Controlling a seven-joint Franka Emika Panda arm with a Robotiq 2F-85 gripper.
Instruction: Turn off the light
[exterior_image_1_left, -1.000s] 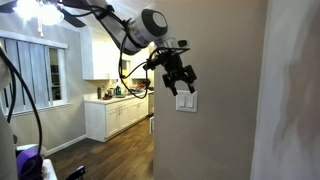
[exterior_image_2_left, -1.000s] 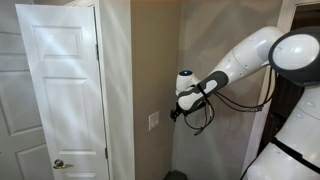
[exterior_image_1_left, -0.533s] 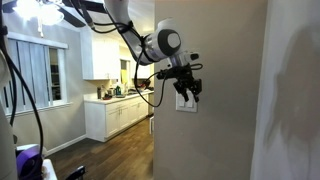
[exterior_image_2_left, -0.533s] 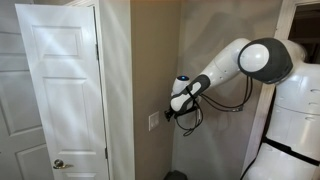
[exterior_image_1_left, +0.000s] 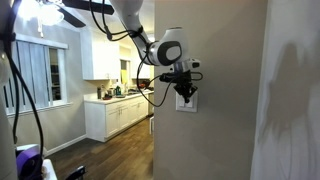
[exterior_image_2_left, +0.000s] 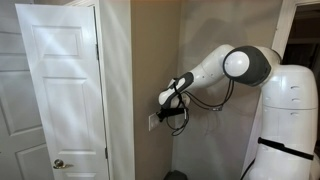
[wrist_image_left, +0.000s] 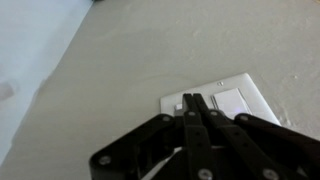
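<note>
Quick status from us: in the wrist view the gripper is pinched fully shut, both fingers pressed together with nothing between them. The tips sit right over the left part of the white switch plate, lower right of that frame. We can't tell whether they actually touch it.

In an exterior view the gripper is right at the switch plate on the beige wall, around mid-frame, with the arm coming in from the upper left. In an exterior view from another angle we see the gripper up against the wall near its corner, just right of the white door.

The light is way off in the upper left corner, glowing bright under the dark fan blades, above the window.
</note>
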